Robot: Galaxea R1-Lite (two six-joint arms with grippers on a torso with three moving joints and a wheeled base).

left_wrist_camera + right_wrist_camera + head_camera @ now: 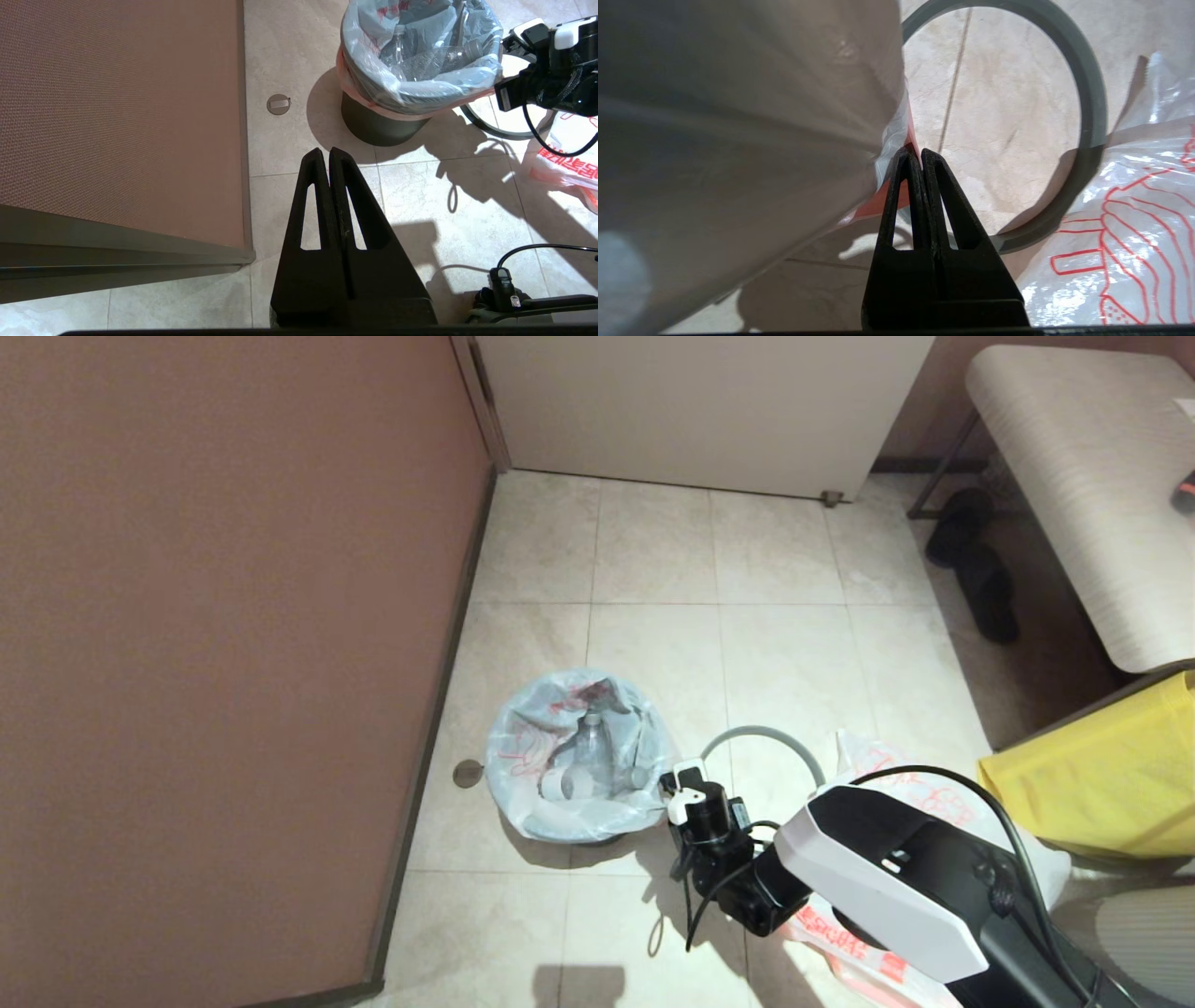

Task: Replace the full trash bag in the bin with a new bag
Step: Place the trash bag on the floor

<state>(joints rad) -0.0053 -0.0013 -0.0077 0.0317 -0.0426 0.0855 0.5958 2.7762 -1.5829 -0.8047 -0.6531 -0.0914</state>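
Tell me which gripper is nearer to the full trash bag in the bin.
Right. The right gripper is shut at the full trash bag's edge, beside the bin. The left gripper hangs shut over bare floor, well away from it.

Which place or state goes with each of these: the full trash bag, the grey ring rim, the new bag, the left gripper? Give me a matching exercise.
Things:
1. full trash bag
2. grey ring rim
3. new bag
4. left gripper

Places or states:
A. shut, parked above bare floor tiles
B. lying flat on the floor, off the bin
C. lining the bin, bottles inside
D. spread on the floor beside the ring, red cartoon print

Pairs: 1-C, 2-B, 3-D, 4-A
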